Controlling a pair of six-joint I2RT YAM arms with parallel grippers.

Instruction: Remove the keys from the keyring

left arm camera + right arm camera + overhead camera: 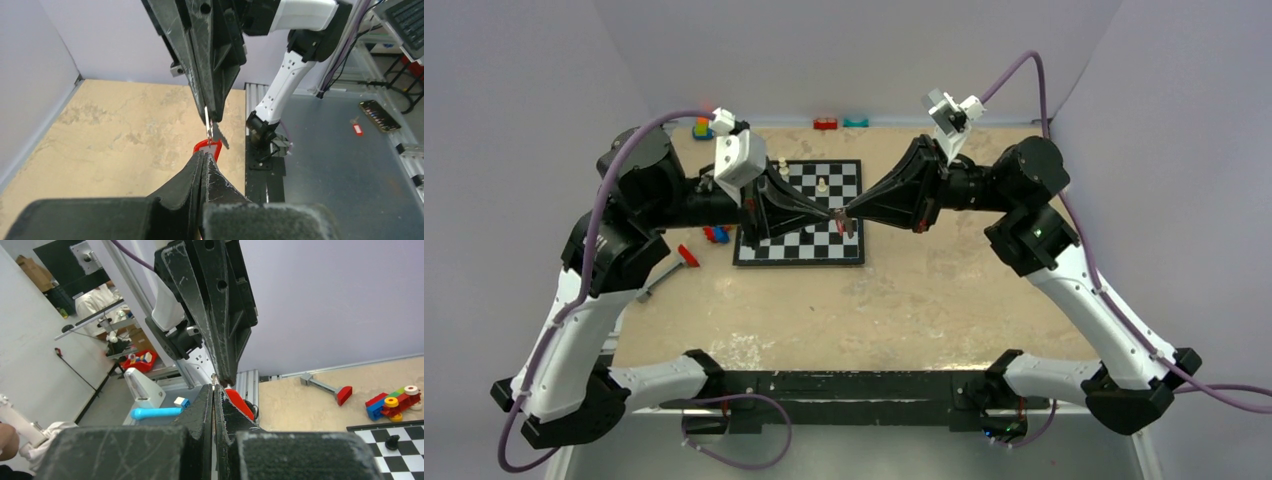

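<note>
Both grippers meet tip to tip in the air above the chessboard. My left gripper (833, 213) (205, 154) is shut on the keyring above the red key tag (210, 146). The metal keyring (207, 121) rises from the tag into my right gripper (850, 214) (214, 388), which is shut on it. A dark key (222, 136) hangs from the ring beside the tag. In the right wrist view the ring (214, 378) shows as a thin sliver between the two fingertips, with the red tag (240, 402) just behind them.
A chessboard (844, 250) with a few pieces (822, 184) lies under the grippers. Red and blue toy blocks (715, 235) and a grey tool with a red head (686, 255) lie to its left. Small coloured blocks (825, 123) sit at the table's far edge.
</note>
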